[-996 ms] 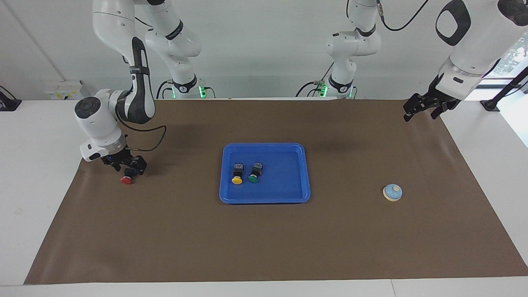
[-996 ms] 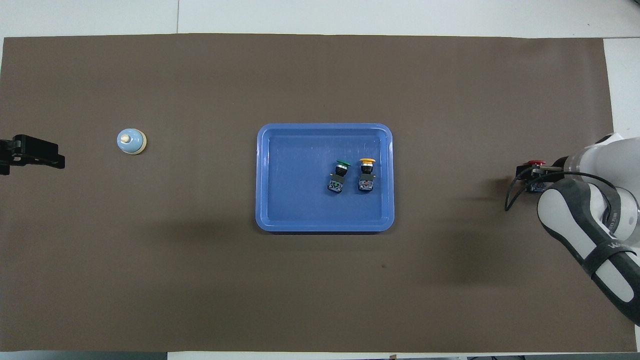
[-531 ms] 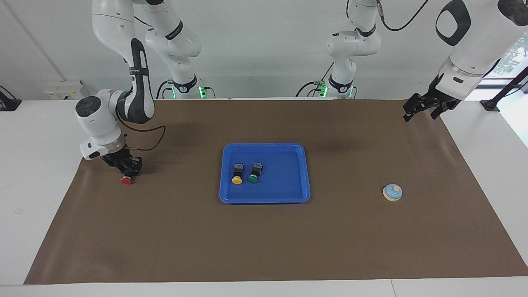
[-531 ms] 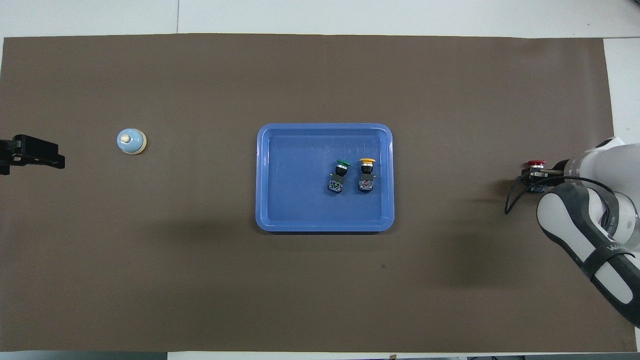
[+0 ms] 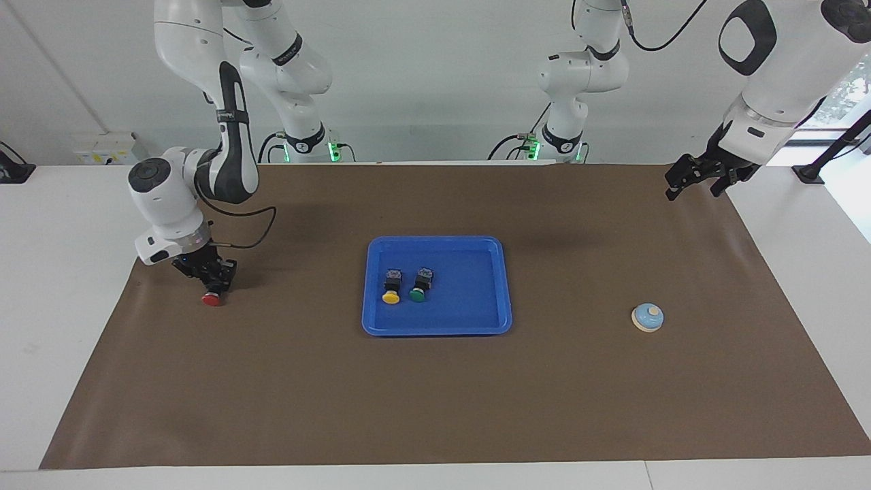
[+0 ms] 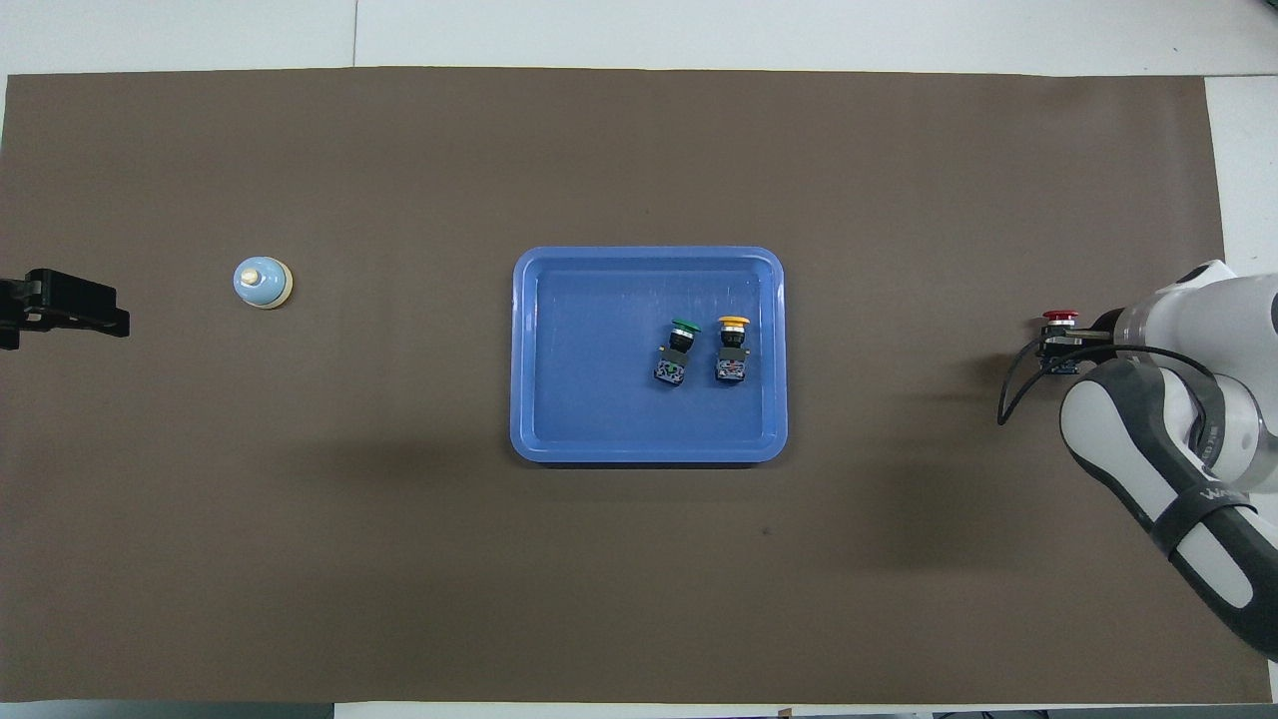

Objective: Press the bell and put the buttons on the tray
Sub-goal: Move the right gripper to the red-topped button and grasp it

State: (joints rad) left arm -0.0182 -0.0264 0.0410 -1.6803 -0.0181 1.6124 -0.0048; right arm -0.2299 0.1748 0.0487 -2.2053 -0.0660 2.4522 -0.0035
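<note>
Right now the right end effector [image 5: 216, 280] is sitting low at the right arm's end of the surface, its fingers pressed in on the black body of the red button [image 5: 211, 299] (the red cap is poking out just past the fingertips). From the overhead view, that button [image 6: 1059, 319] is showing at the edge of the arm's white wrist, well apart from the tray [image 6: 529, 350].

The left end effector [image 5: 694, 178] is waiting over the brown mat [image 5: 435, 395] at the left arm's end, fingers spread wide and gripping nothing.

The tray [image 5: 503, 286] is lying mid-surface, and the yellow button [image 5: 391, 286] and the green button [image 5: 420, 285] are lying on their sides in it, just beside each other, caps pointing toward the facing camera.

The bell [image 5: 647, 317] is standing upright on the mat toward the left arm's end, well apart from the tray, with nothing touching it.
</note>
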